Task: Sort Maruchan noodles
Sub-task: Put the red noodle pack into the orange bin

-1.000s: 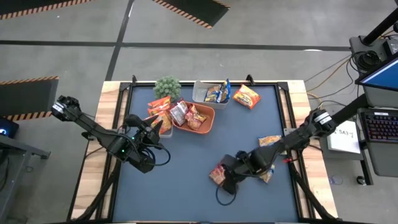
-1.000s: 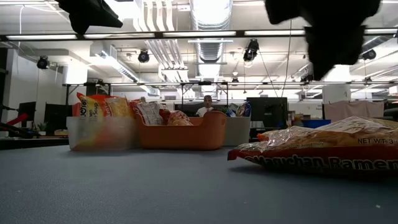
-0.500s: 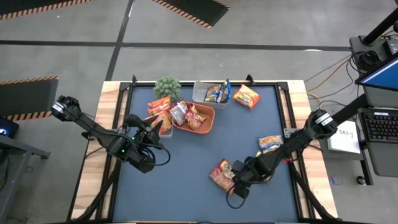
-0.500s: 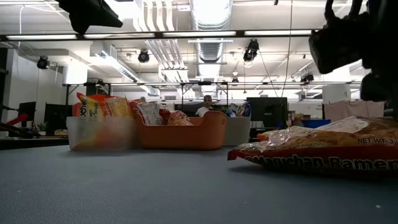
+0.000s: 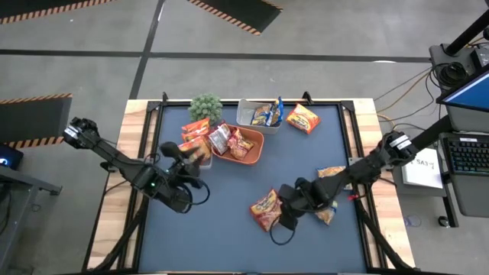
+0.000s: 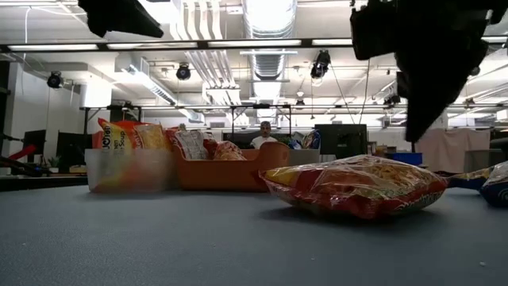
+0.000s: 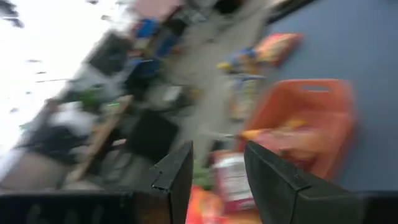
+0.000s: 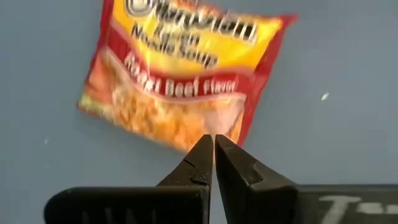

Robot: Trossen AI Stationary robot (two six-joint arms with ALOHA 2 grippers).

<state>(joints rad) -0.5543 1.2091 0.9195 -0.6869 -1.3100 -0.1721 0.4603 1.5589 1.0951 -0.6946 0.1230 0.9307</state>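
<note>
— Where is the right gripper [image 8: 213,149] now?

— Low over the blue table mat [image 5: 229,221], fingers pressed together with nothing between them, just beside a flat, glossy red-and-yellow plastic ramen packet [image 5: 266,209] that lies loose on the mat — its label reads "Roast Beef Flavor".

— And around it?

— Two more glossy packets [image 5: 330,174] lie on the mat by that arm's forearm. Farther back, a rounded orange plastic tray [image 5: 252,155] holds red packets [image 5: 229,140]; just beside it, a clear plastic tub [image 6: 127,169] stands orange packets [image 5: 195,128] upright, and a grey tub [image 5: 248,114] at the far edge holds blue-and-yellow ones [image 5: 267,114]. One orange-red packet [image 5: 303,118] lies on the mat next to that tub. A small green potted plant [image 5: 205,105] sits at the back.

— The left gripper [image 7: 214,165]?

— Hovering near the orange tray — fingers parted, empty.
</note>
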